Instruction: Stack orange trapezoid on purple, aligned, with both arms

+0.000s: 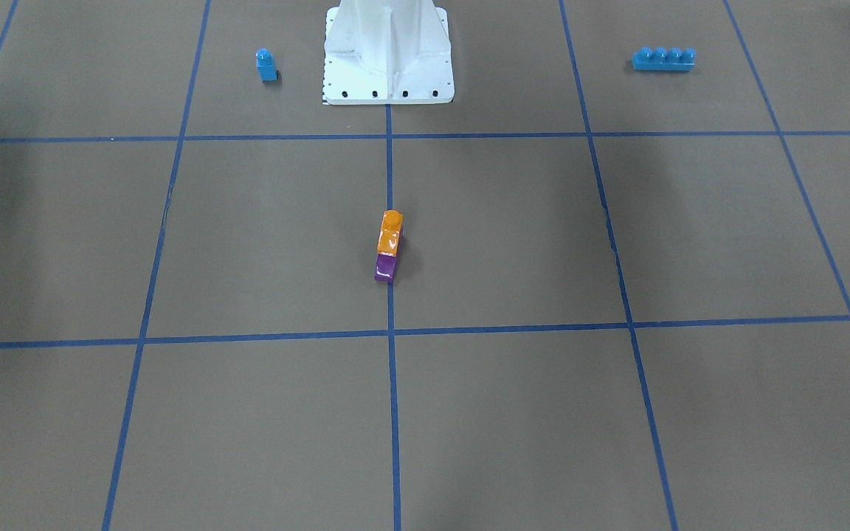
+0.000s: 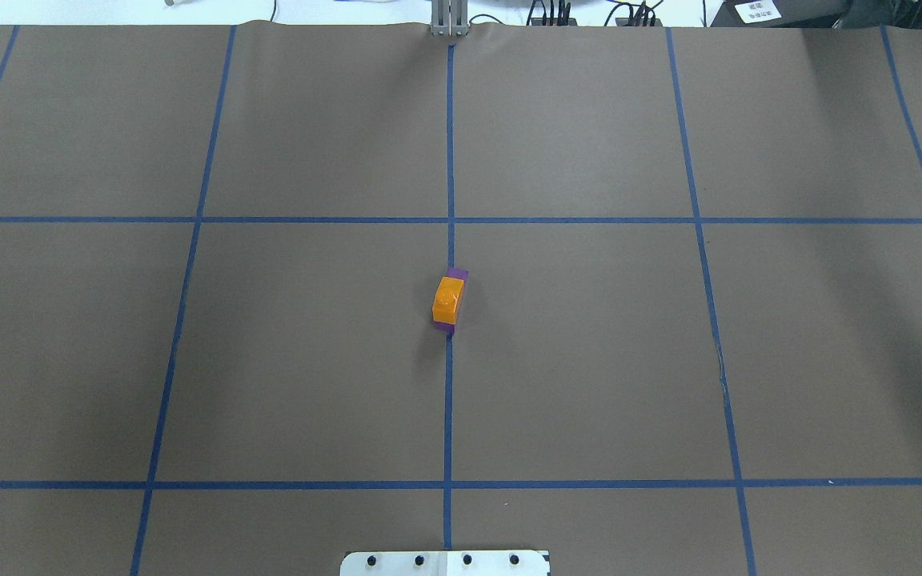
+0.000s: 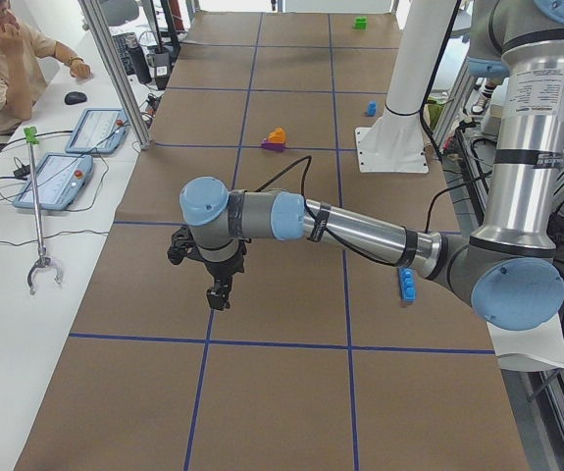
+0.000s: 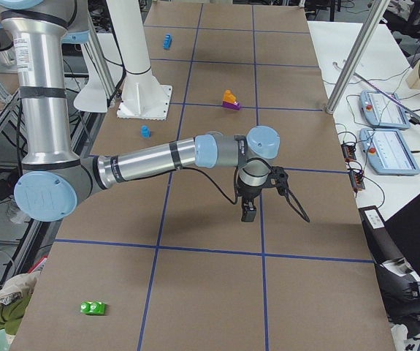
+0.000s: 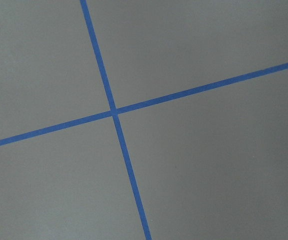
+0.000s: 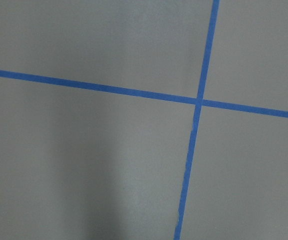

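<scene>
Left tool (image 3: 219, 297) hangs off the near left arm (image 3: 360, 234) in the left side view. It points straight down over the brown counter (image 3: 282, 412), close to a crossing of the blue tape lines (image 3: 282, 343). It only shows from the side, so I can't tell if its fingers are spread or pressed together. Same deal with the right tool (image 4: 248, 213): it points down from the right arm (image 4: 147, 162) in the right side view, near another tape crossing, and I can't tell its state either. Both wrist cams just see brown paper and a tape cross.

Both tools are well apart from the stack, one toward each end of the counter. The orange trapezoid (image 2: 448, 298) sits on top of the purple (image 2: 458, 274) block in the middle of the counter, right on the centre tape line. From overhead the orange one covers most of the purple, with a purple strip showing at the far end and a sliver at the near edge. The front cam shows orange above, purple below, stud up.

Further out, a small blue single-stud block (image 1: 266, 65) and a long blue four-stud brick (image 1: 663, 59) sit on either side of the white pedestal base (image 1: 388, 66). The small one is on the robot's right, the long one on its left. A green block (image 4: 93, 308) lies near the right end of the counter. A person (image 3: 7, 59) sits at the white side table by two tablet-style controllers (image 3: 61, 182).
</scene>
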`<action>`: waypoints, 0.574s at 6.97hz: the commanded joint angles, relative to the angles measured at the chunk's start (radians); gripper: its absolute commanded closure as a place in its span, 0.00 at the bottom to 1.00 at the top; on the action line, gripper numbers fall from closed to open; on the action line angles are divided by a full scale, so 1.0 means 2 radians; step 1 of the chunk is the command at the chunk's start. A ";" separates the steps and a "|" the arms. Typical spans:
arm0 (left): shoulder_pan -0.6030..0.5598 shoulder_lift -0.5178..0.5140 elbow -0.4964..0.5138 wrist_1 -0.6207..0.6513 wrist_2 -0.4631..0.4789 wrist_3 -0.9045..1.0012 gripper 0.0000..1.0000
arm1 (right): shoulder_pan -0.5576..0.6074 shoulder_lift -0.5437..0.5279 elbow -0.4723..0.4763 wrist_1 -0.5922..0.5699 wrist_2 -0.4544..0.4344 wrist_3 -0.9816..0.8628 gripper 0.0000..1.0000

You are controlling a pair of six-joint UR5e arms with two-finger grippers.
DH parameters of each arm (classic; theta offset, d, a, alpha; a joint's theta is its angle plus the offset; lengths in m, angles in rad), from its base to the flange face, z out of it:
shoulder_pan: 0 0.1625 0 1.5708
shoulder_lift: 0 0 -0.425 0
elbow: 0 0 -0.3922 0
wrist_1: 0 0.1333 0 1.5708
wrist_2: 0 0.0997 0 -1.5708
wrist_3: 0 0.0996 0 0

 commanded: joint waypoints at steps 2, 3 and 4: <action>-0.001 0.003 0.000 -0.002 -0.001 -0.005 0.00 | 0.005 -0.005 -0.004 0.001 0.010 -0.001 0.00; -0.001 0.004 0.000 -0.002 -0.001 -0.005 0.00 | 0.005 -0.004 -0.004 0.001 0.010 -0.001 0.00; -0.001 0.004 -0.001 -0.002 -0.001 -0.005 0.00 | 0.005 -0.004 -0.005 0.001 0.010 -0.001 0.00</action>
